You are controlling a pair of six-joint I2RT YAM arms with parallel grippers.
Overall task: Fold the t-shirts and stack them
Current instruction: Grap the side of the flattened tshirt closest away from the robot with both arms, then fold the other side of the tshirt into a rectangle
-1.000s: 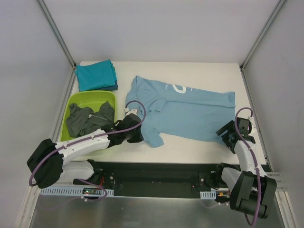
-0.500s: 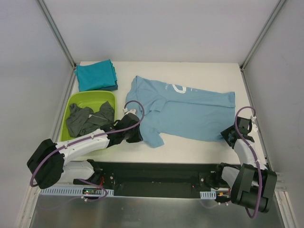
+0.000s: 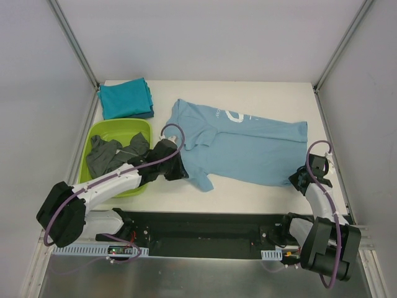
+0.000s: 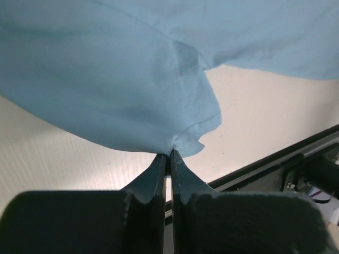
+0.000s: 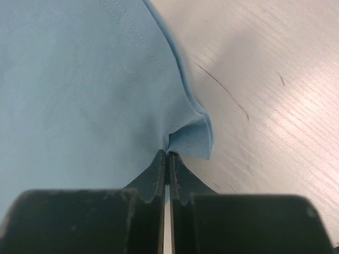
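A light blue t-shirt [image 3: 248, 146] with white lettering lies spread across the middle of the table. My left gripper [image 4: 170, 153] is shut on the edge of its near-left sleeve [image 4: 188, 140], seen from above at the sleeve's left side [image 3: 178, 169]. My right gripper [image 5: 168, 153] is shut on the shirt's near hem corner [image 5: 193, 138], at the table's right side [image 3: 299, 179]. A folded teal t-shirt [image 3: 126, 98] lies at the far left corner. A dark grey t-shirt [image 3: 113, 155] is crumpled inside the tub.
The lime-green plastic tub [image 3: 104, 128] stands at the left, right beside my left arm. A black rail [image 3: 205, 225] runs along the table's near edge. Grey walls with metal posts enclose the table on three sides.
My right gripper closed on the shirt's hem corner. My left gripper, still shut on the sleeve, shifted slightly up and to the right.
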